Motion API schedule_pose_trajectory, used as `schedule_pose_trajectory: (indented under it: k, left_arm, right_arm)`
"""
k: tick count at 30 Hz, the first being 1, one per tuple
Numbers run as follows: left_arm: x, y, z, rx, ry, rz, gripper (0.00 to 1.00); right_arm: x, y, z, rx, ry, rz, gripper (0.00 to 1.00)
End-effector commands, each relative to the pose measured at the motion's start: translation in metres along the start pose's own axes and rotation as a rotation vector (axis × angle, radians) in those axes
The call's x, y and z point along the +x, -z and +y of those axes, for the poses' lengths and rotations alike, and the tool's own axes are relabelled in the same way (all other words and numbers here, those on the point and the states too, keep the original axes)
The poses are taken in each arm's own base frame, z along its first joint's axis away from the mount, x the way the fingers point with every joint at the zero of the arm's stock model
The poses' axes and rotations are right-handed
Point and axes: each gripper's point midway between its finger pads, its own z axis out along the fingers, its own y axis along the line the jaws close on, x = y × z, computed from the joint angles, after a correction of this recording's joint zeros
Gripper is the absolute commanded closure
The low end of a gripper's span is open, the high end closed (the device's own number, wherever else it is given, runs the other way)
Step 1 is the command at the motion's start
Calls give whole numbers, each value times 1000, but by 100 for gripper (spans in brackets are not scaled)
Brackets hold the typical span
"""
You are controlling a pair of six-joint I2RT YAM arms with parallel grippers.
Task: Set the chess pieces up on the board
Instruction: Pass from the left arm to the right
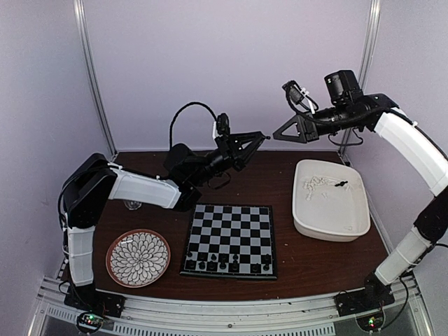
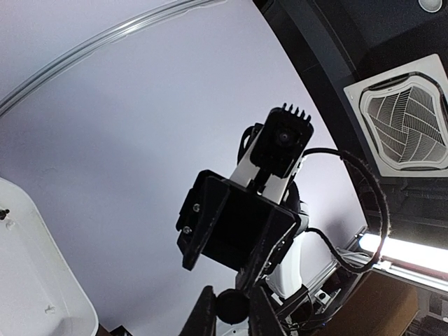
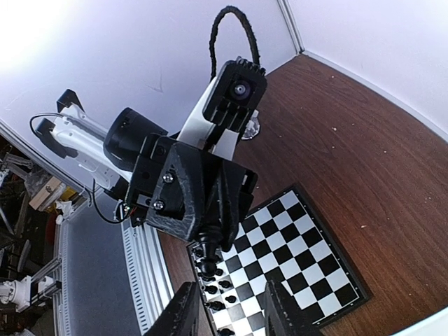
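Your two grippers face each other in mid-air above the far side of the dark wooden table (image 1: pixel 308 260), with pale lilac walls (image 1: pixel 210 63) all round.
In the top view, the board (image 1: pixel 231 224) lies at centre toward 6 o'clock, with black chess pieces (image 1: pixel 224 263) along its near rows. The white tub (image 1: pixel 329 231) at 3 o'clock holds white pieces (image 1: pixel 311 183) and a black one (image 1: pixel 341 185), and the flowered plate (image 1: pixel 110 260) sits at 8 o'clock. Your left gripper (image 2: pixel 231 297) is pinched narrow on a black piece (image 2: pixel 231 306). Your right gripper (image 3: pixel 231 287) stands partly apart, with nothing between its fingers.
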Motion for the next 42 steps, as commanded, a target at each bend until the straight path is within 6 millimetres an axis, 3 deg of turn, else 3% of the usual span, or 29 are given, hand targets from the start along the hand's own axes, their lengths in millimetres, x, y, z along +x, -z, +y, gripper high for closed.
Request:
schedule_pose_trajectory:
  k: [1,7,20,29,42]
  left_arm:
    - [-2,-2,-13,61,-20,-17,94]
    - [-3,-2,-10,58,-15,-20,94]
    - [-2,-3,-10,61,-12,-17,94]
    - [-2,-3,-9,59,-7,-15,94]
    - [-1,-4,-8,61,-2,-11,94]
  right_arm:
    - [-5,-4,13,-90,-15,-19,64]
    - [-5,-11,27,-170,-41,-11,63]
    - [0,-18,16,-123,-48,4,67]
    - [0,-21,15,-136,-61,1,81]
    - [2,-27,8,-130,-83,6,80]
